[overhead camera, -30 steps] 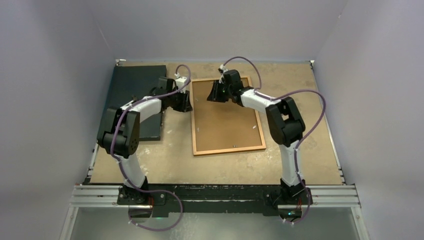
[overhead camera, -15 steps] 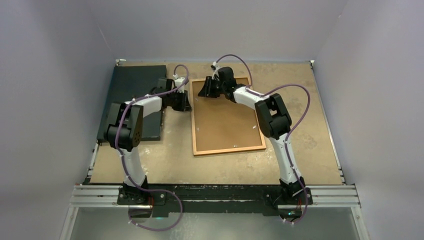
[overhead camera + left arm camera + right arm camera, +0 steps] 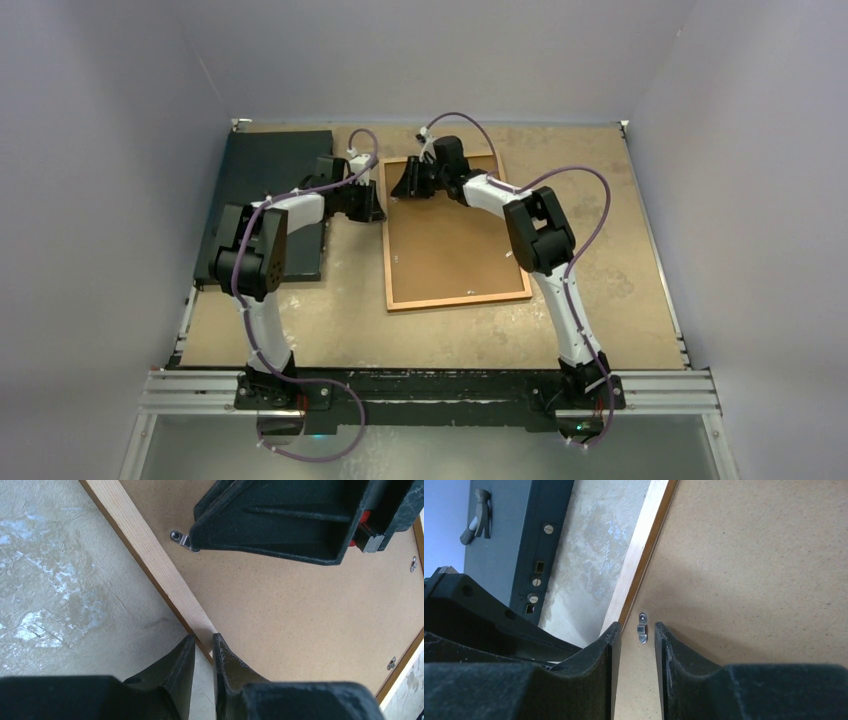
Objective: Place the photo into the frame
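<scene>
Orange-brown wood — one frame (image 3: pixel 460 298), one backing board (image 3: pixel 450 240), one dark panel (image 3: pixel 262 175)

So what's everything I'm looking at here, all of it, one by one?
frame: one, orange-brown wood, lying back-up mid-table
backing board: one, plain brown, filling the frame
metal clips: at least three seen, silver, near the board's edges
panel: one, dark grey, far left of the table
table: one, mottled tan, under everything
left arm and right arm: two, white and black, reaching from the near edge
left hand: one, black, fingers pinching the frame's left border
right hand: one, black, open, fingers either side of one clip by that same border
</scene>
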{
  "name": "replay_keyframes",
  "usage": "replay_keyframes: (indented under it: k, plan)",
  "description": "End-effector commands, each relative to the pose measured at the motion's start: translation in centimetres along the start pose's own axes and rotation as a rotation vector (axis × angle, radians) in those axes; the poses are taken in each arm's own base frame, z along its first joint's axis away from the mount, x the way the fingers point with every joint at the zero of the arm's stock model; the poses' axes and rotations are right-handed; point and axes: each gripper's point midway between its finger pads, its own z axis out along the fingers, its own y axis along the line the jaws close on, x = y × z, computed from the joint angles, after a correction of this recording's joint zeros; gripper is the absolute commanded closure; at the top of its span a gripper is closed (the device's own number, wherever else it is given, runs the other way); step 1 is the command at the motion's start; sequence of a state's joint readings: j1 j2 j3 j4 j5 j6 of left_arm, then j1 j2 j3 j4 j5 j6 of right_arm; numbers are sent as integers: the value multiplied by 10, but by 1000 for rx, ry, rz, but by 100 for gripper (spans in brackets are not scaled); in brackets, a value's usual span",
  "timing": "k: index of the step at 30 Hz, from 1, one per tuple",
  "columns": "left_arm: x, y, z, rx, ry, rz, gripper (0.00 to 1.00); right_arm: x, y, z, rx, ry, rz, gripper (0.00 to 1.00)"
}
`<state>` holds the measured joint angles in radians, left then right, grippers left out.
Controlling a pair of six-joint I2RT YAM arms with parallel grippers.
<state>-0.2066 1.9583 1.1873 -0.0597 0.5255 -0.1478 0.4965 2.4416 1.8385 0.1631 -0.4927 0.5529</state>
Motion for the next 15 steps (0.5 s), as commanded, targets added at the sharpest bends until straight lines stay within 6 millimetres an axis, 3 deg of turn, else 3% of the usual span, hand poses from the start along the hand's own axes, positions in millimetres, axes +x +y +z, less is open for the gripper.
replay_keyframes:
  k: [1,15]
  plan:
    - [4,6,7,-10,2,-6,84,-6,19,-2,-78,14,-46,67]
    - [11,10,8,-23,14,-14,92,2,20,5,-121,49,-58,77]
